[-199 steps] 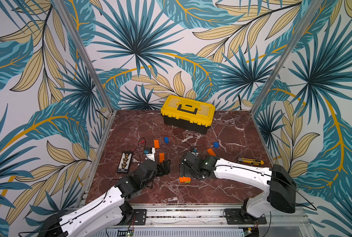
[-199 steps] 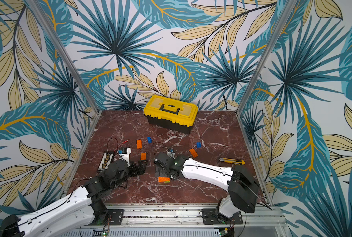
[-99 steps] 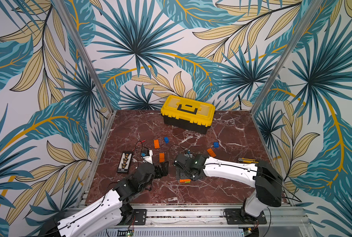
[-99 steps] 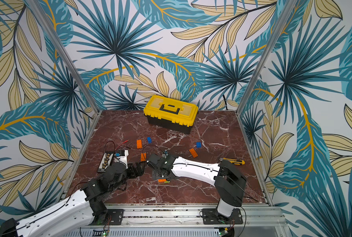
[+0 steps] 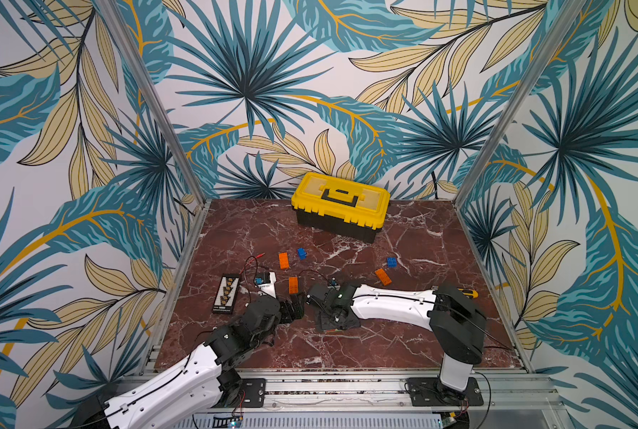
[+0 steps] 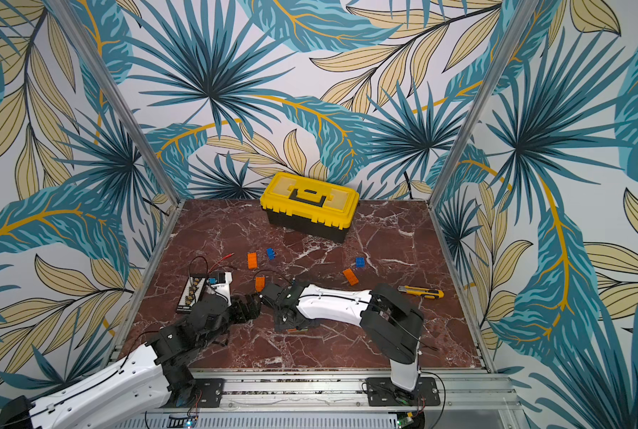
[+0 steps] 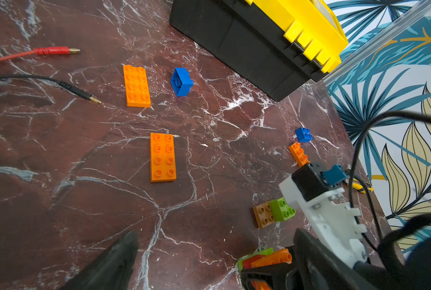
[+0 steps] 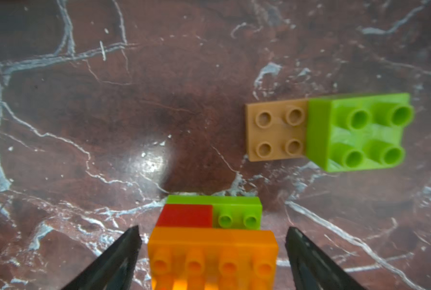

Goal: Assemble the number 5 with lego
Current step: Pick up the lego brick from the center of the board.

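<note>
The orange brick (image 8: 212, 253) caps a red brick (image 8: 185, 216) and a lime green brick (image 8: 237, 213), one small stack at the front middle of the surface (image 5: 403, 237). The right gripper (image 8: 212, 229) straddles it, jaws open with a gap on either side. Just beyond, a tan piece (image 8: 276, 133) touches a second lime green brick (image 8: 360, 133). The left gripper (image 5: 295, 307) hangs close beside, jaws wide and empty. Further back lie loose orange bricks (image 7: 163, 157) and blue bricks (image 7: 181, 81), with the yellow toolbox (image 5: 339, 208) by the wall.
</note>
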You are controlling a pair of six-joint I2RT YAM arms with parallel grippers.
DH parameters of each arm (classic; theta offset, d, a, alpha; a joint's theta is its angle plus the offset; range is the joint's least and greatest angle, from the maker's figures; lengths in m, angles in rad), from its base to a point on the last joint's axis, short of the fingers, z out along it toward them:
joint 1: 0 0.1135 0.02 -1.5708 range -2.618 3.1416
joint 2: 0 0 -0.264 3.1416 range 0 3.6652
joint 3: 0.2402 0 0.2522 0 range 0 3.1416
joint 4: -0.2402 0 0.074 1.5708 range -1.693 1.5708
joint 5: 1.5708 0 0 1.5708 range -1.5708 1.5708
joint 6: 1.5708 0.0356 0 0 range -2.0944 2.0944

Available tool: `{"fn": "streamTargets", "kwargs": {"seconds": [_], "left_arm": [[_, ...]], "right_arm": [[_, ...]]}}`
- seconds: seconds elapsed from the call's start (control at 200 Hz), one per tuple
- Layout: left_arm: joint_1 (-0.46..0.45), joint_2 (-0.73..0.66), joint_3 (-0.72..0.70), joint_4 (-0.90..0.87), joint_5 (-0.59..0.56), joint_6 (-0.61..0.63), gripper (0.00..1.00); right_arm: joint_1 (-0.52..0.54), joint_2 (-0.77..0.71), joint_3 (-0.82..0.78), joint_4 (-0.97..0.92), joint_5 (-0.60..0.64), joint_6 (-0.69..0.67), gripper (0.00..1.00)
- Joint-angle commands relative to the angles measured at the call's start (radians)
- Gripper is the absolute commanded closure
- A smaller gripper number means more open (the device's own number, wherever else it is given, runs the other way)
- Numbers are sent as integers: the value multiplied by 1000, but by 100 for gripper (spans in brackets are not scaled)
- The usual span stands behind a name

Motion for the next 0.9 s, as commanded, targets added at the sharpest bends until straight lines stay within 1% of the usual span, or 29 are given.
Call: {"fn": "streamTargets", "kwargs": {"seconds": [0.0,0.09,0.3,0.436,0.606,0.671,0.766,0.896], "left_arm": [[8,-9,-32,10,-19,10,0],[9,-9,-32,7,-17,8,0],[11,-9,-33,6,-16,4,0],[11,-9,-36,6,-19,3,0],[11,-7,-35,9,-17,3,0],[12,-5,-36,10,-17,3,0],[12,0,-35,14,-17,1,0],[12,6,-35,20,-13,0,0]], "right_arm": [[7,34,15,-13,-4,0,11],[6,48,17,-34,4,14,15],[7,67,-1,-35,-15,46,16],[2,59,-53,43,-51,55,17],[-6,74,-81,55,-62,55,17],[-9,73,-93,68,-68,53,18],[-13,71,-97,63,-61,50,19],[-13,77,-62,4,-13,36,18]]}}
